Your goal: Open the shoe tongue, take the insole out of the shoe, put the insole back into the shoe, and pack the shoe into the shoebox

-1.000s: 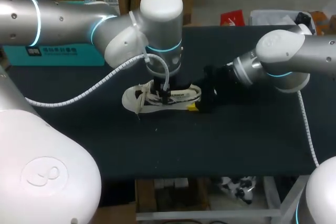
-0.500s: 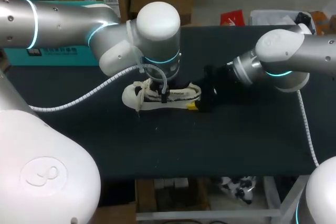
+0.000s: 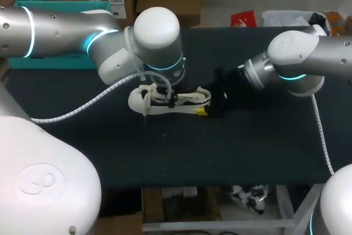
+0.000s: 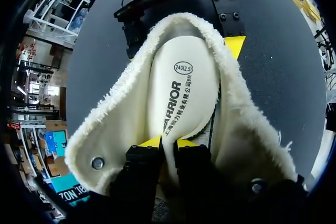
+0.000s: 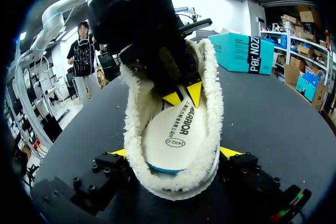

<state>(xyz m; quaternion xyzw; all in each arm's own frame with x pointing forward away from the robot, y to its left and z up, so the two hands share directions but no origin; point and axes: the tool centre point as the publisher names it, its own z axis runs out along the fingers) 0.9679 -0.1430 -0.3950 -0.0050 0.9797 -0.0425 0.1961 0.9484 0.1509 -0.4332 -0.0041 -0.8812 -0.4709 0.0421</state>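
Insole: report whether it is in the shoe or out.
In. The insole lies flat inside the shoe, with fleece lining all around it; the left gripper pinches its fore end.

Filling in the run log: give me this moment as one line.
left gripper: shut on insole inside shoe | right gripper: shut on shoe's heel | shoe: on table

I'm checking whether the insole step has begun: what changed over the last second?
The left arm moved only slightly, and the left gripper closed inside the shoe, where its jaws pinch the insole. The shoe stayed put, as did the right gripper, clamped across the shoe's heel.
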